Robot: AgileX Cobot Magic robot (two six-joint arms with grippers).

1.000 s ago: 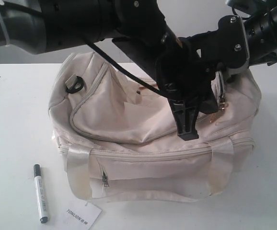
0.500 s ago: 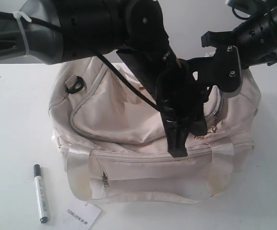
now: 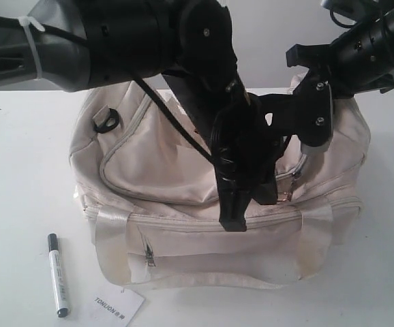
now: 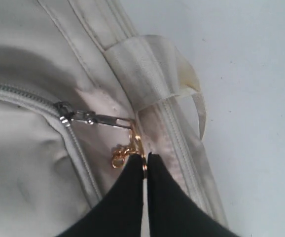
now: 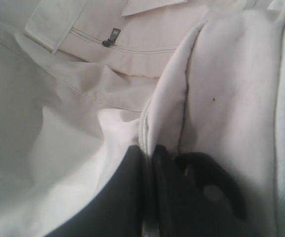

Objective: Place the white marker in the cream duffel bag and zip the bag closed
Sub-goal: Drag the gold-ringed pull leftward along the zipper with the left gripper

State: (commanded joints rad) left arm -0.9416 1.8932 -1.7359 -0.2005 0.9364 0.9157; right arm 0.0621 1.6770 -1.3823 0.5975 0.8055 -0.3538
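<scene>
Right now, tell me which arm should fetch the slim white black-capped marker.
Left. The white marker lies left of the cream fabric duffel bag, on that arm's side, though the left gripper must first drop the gold zipper pull. The right gripper pinches the bag's edge.

Bright, even light; right gripper [image 5: 147, 150] looks blurred.

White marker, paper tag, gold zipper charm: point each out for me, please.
white marker [image 3: 58, 274], exterior view, middle of the white barrel.
paper tag [image 3: 118, 306], exterior view, its printed face.
gold zipper charm [image 4: 117, 160], left wrist view, chain links beside the claw tips.
</scene>
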